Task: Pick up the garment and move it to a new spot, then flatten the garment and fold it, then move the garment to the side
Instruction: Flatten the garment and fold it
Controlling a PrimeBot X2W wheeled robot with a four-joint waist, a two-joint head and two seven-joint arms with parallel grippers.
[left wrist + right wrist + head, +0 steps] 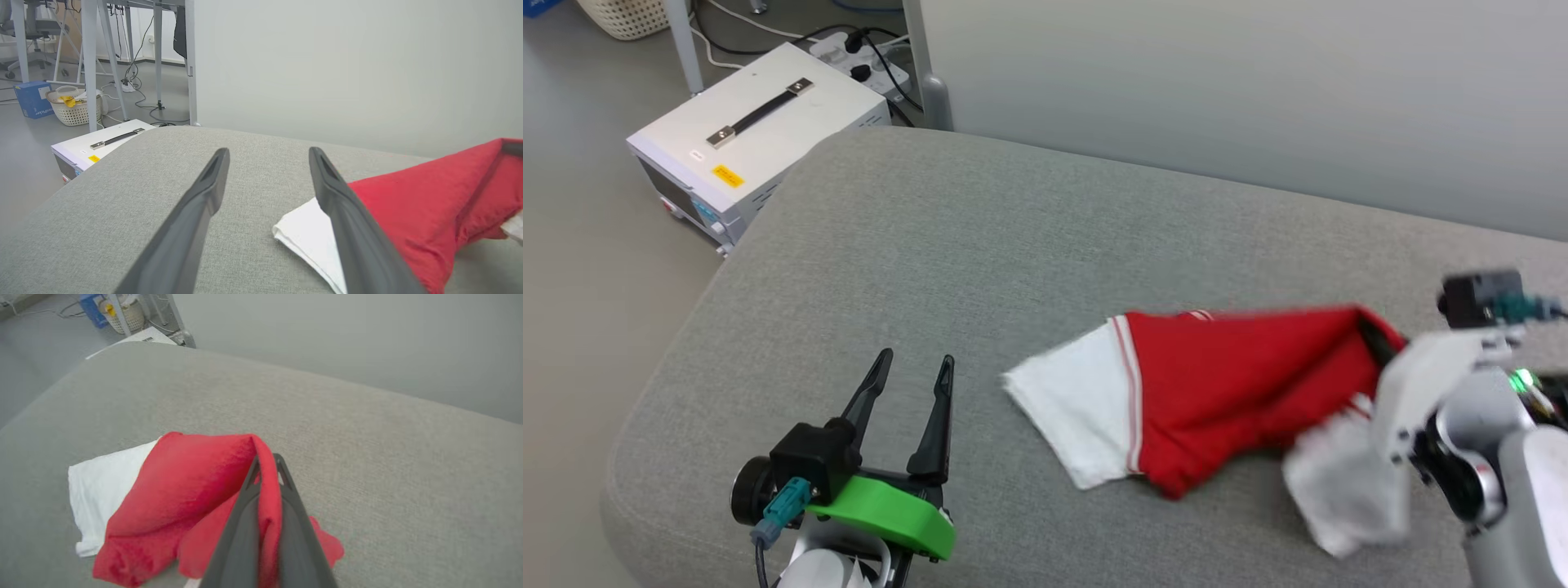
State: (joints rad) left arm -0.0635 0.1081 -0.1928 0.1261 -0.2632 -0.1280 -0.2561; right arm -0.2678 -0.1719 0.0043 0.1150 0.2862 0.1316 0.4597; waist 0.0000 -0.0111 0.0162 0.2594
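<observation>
The garment [1217, 392], a red jersey with white sleeves and stripe trim, hangs bunched over the grey padded table [980, 245]. Its left white sleeve [1078, 416] trails on the surface. My right gripper [267, 465] is shut on a fold of the red cloth [184, 486] and lifts that end up at the right side [1376, 335]. My left gripper [913, 367] stands open near the front left of the table, a short way left of the sleeve, with nothing between its fingers. In the left wrist view the garment [425, 208] lies to the right of my open left gripper [267, 157].
A white equipment box [752, 139] with a black handle stands on the floor beyond the table's left corner, with cables and a power strip [866, 57] behind it. A pale wall [1258, 90] runs along the far edge. A basket [73, 108] sits farther off.
</observation>
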